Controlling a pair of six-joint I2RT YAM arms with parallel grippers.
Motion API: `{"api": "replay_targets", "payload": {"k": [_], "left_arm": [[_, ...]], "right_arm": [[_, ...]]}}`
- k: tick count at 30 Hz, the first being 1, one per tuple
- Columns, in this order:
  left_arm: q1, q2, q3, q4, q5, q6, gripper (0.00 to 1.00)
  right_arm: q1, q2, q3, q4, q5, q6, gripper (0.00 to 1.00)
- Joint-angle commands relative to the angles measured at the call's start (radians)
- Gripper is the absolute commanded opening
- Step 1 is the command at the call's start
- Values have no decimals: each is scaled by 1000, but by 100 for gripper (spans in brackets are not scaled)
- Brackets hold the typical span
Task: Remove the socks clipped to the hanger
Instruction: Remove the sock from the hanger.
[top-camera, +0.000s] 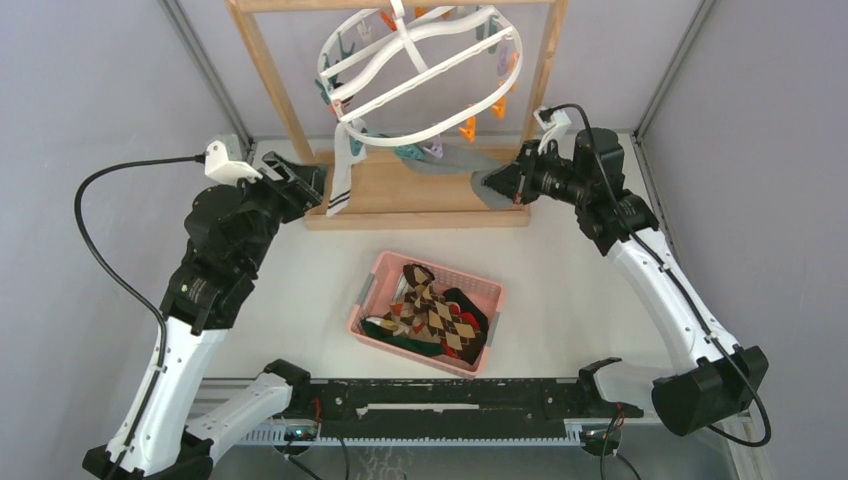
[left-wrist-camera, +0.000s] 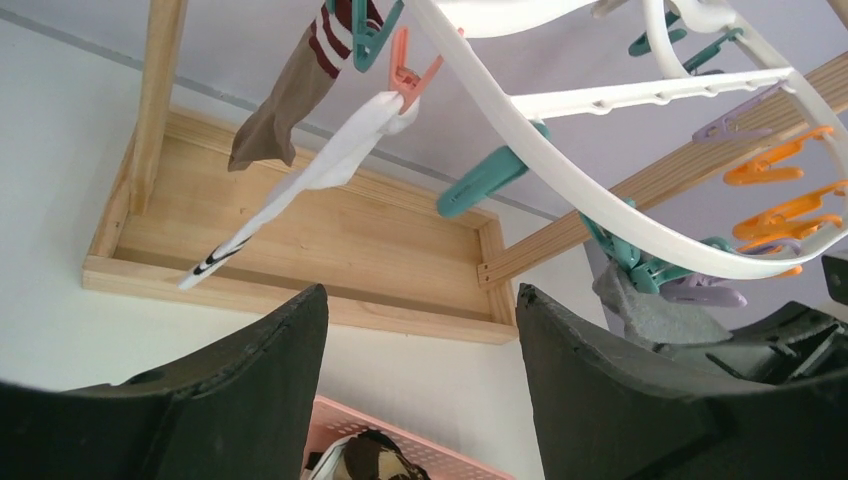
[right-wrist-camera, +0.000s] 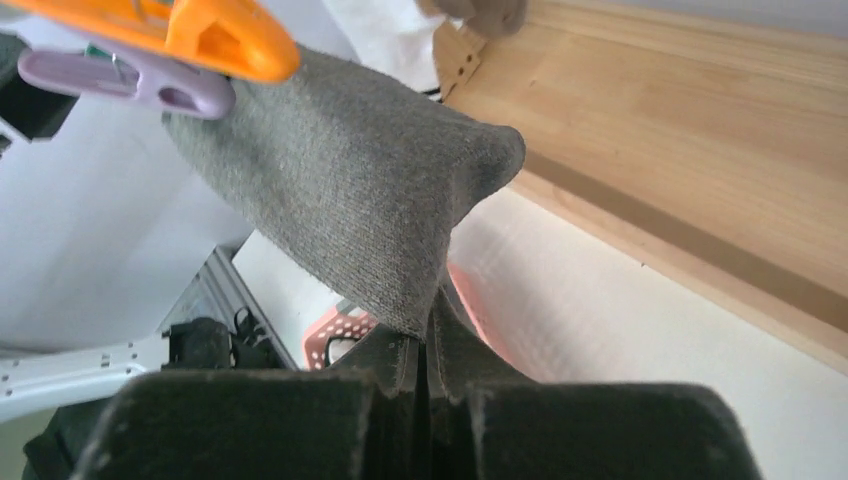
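right end effector (right-wrist-camera: 425, 335) pinches grey sock (right-wrist-camera: 350, 190)

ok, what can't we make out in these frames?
- Top view: how many socks lie in the pink basket; they overlap.
- Right wrist: which clip holds the grey sock; the blurred orange clip covers its upper end.
- Left wrist: the brown sock cuff, cut off by the top edge.

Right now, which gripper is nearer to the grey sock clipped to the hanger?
Right. The right gripper is shut on the lower end of the grey sock. The left gripper, open, is off to the left beside the white striped sock, not touching the grey one.
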Motion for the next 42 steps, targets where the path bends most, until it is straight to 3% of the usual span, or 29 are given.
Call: {"api": "replay_targets", "payload": {"k": [1, 10, 23, 29, 35, 42], "left_arm": [[7, -7, 37, 2, 27, -10, 73], [6, -15, 41, -32, 68, -8, 74], [7, -1, 31, -23, 127, -4, 75], [8, 12, 42, -17, 132, 4, 75], [7, 27, 56, -17, 135, 2, 75], [3, 36, 62, -9, 160, -33, 72]], "right_arm": [[-63, 20, 10, 109, -37, 69, 0], [-231, 97, 14, 271, -18, 236, 0], [-383, 274, 171, 274, 15, 323, 0], [-353, 256, 171, 227, -4, 300, 0], [-225, 131, 48, 140, -1, 232, 0], [-101, 17, 25, -32, 31, 117, 0]]}}
